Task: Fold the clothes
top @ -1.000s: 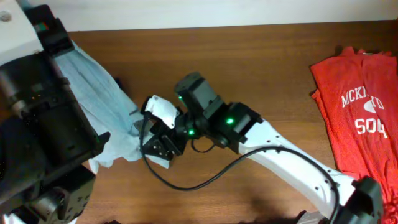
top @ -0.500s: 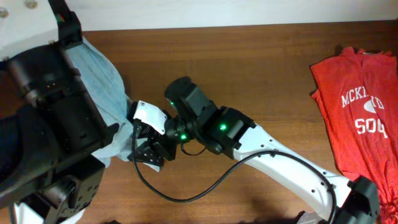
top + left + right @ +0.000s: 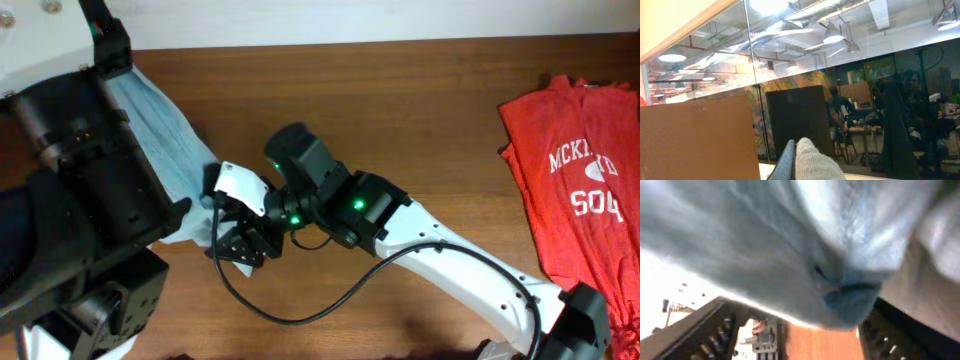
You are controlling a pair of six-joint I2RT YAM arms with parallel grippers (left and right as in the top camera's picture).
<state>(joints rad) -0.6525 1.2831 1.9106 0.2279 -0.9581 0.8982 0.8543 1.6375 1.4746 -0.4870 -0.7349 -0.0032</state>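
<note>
It looked like an open-plan robotics lab or office. A white-and-black robot arm (image 3: 450, 250) worked over a brown wooden table (image 3: 420, 100). In the left wrist view, a tall glass partition wall (image 3: 790, 65) filled the frame, with dome-shaped pendant lamps (image 3: 834, 35) and exposed ceiling ducts (image 3: 805, 17) at the top. At right, people sat at cluttered desks (image 3: 860, 129).

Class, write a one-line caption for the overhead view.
Right gripper is open at the pale blue T-shirt; a red T-shirt lies apart.
</note>
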